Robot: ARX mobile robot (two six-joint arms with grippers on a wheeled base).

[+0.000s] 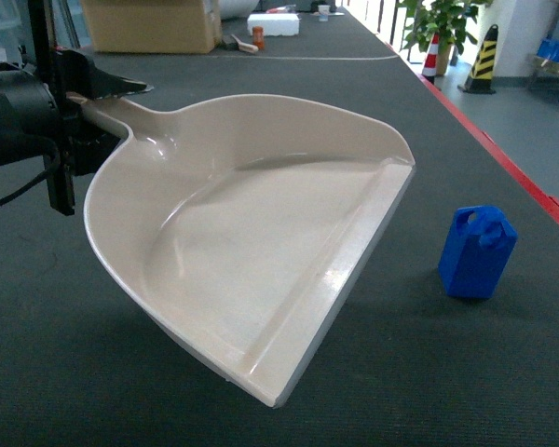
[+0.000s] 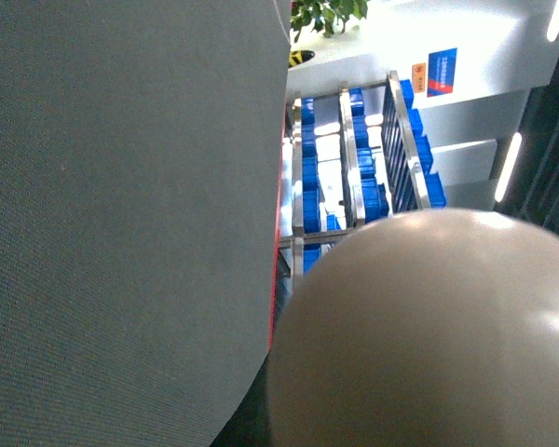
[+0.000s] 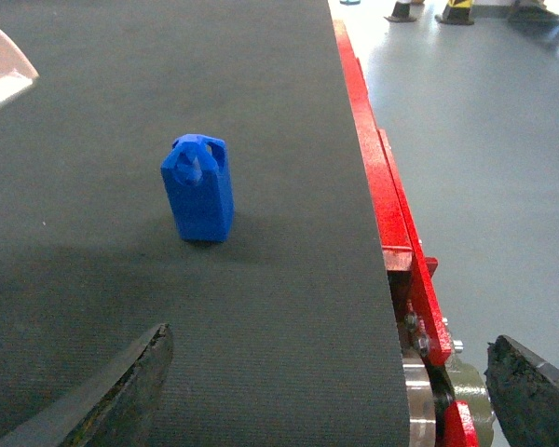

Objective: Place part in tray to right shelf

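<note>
Head view, tray: the cream tray (image 1: pixel 252 242) is held up off the dark tabletop (image 1: pixel 56 372) by its stub handle, front lip tilted down toward the part.
Head view, left gripper: the left gripper (image 1: pixel 107 88) is clamped on the tray's handle.
Head view, part: the blue part (image 1: pixel 477 251) stands upright on the tabletop, near the tray's lip but apart from it, not yet inside.
Left wrist view: mostly the dark tabletop, with the tray's rounded back (image 2: pixel 429 335) at lower right; beyond it the right shelf (image 2: pixel 354 177) with its blue crates (image 2: pixel 309 158).
Right wrist view, right gripper: the right gripper (image 3: pixel 335 396) is spread wide, empty, short of the part (image 3: pixel 198 189).
Step in hand: I'd say picking up the part.
Next move: the right gripper needs to reach forward, straddle the part, close and lift it over the tray.
</note>
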